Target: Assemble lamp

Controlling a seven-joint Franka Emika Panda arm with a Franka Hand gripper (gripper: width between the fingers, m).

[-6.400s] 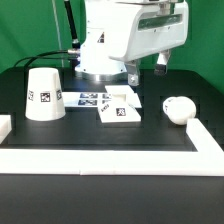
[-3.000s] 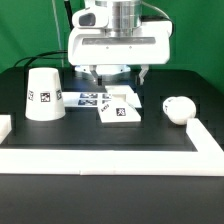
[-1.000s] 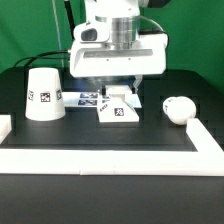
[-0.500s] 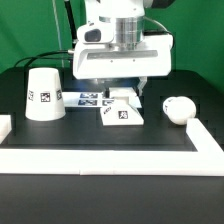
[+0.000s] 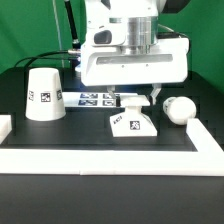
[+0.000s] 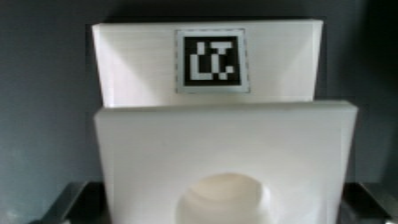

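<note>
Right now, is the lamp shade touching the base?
Apart. The exterior view shows the shade standing well toward that view's left, with a stretch of bare dark table between it and the base.

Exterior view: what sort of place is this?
Probably a lab robot-assembly bench: a black table fenced by a white rail, the marker board, and tagged parts like the lamp shade and lamp base.

Base between shade (image 5: 43, 93) and bulb (image 5: 180, 108).
</note>
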